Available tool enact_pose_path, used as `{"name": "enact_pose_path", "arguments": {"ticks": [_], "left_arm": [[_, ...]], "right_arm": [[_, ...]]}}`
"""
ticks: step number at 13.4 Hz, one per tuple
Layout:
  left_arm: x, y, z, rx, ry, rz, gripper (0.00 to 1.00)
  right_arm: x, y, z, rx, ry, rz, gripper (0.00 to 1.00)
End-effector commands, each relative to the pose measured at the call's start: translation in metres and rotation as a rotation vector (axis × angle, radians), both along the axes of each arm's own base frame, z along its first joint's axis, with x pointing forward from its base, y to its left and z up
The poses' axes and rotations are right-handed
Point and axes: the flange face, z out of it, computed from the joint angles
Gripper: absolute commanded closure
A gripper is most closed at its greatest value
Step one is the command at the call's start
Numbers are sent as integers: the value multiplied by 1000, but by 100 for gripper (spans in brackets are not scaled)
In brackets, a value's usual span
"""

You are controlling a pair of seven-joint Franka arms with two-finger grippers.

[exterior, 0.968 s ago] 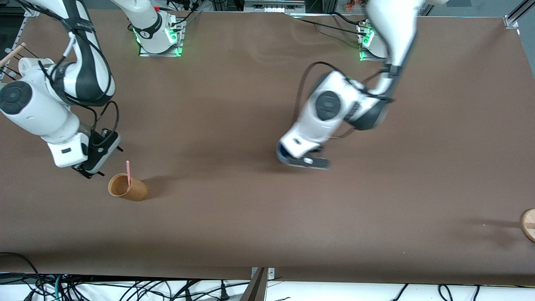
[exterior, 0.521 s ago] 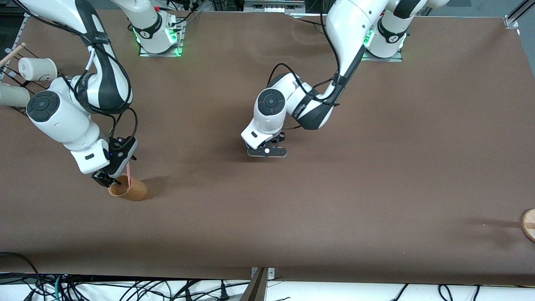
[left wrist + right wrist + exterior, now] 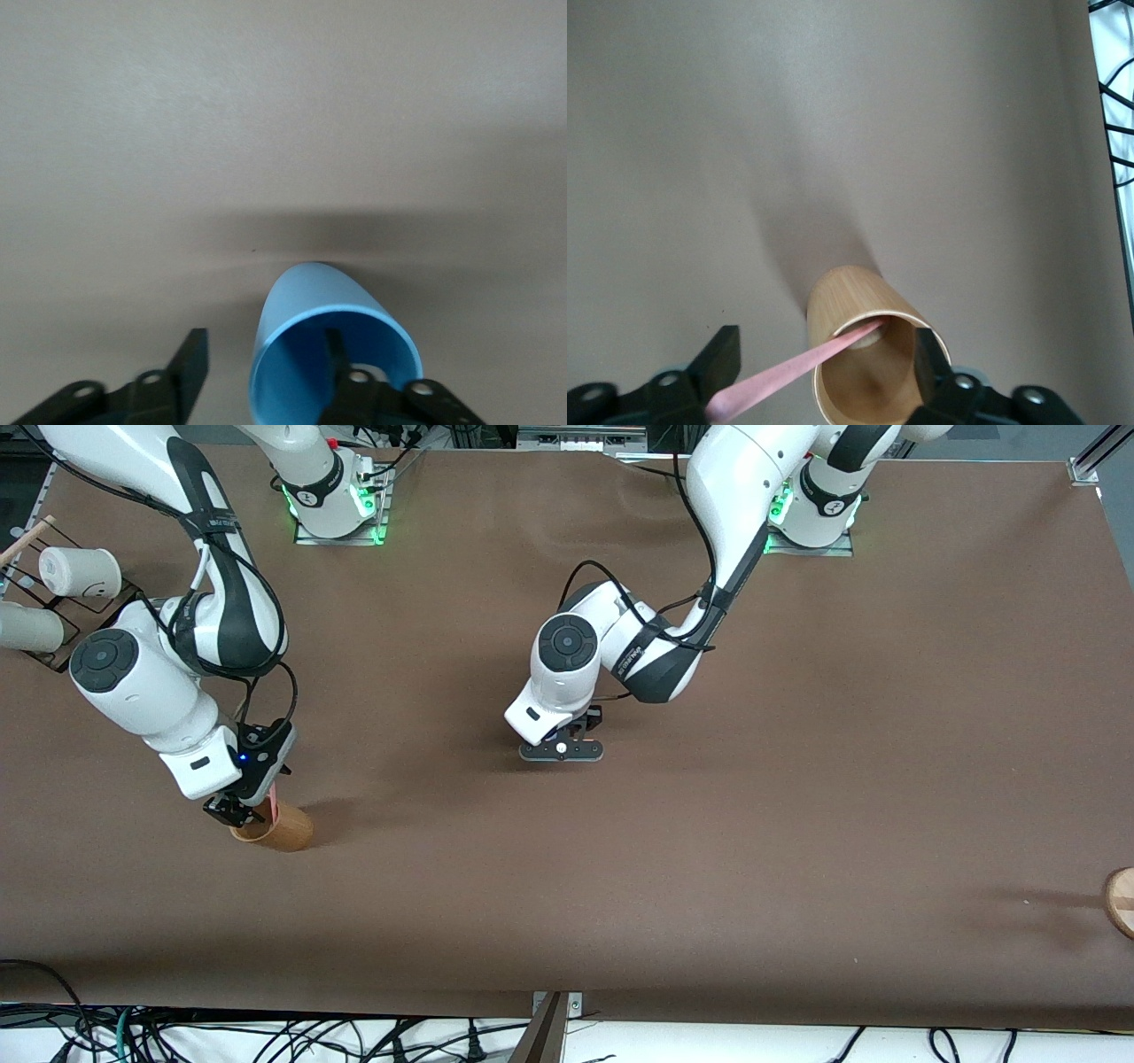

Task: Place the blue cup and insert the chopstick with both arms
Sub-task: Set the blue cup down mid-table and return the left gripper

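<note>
The blue cup [image 3: 332, 354] stands mid-table; in the front view the left hand hides it. My left gripper [image 3: 563, 749] is low over it and open in the left wrist view [image 3: 264, 335], one finger inside the cup and one outside, astride its wall. The pink chopstick [image 3: 275, 806] leans in a tan wooden cup [image 3: 282, 833] toward the right arm's end. My right gripper [image 3: 241, 811] is over that cup's rim and open [image 3: 827, 332]. The chopstick [image 3: 788, 376] slants out of the wooden cup [image 3: 868, 354] between the fingers, with one finger at the rim.
Two white cups [image 3: 80, 571] lie on a black wire rack at the right arm's end of the table. A round wooden piece [image 3: 1121, 899] sits at the table's edge at the left arm's end.
The left arm swung toward the table's middle with the blue cup and lowered there. The right gripper moved down over the wooden cup and the chopstick.
</note>
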Motion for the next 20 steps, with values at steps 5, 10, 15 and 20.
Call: {"name": "enact_pose_path", "arguments": {"ticks": [5,10,15,20], "left_arm": [[83,160,191,-19,-48,16,0],[100,312,267,7,-98,127,0],[79,459,328,-45,-74,204,0],[46,496,316,22,26,21,0]], "right_arm": [[0,-3,-2,6,-10,15,57],[1,-4,4,5,-18,25,82],[2,-4,13,8,-29,22,100],[-3,-10,66,56,-9,-17,100]]}}
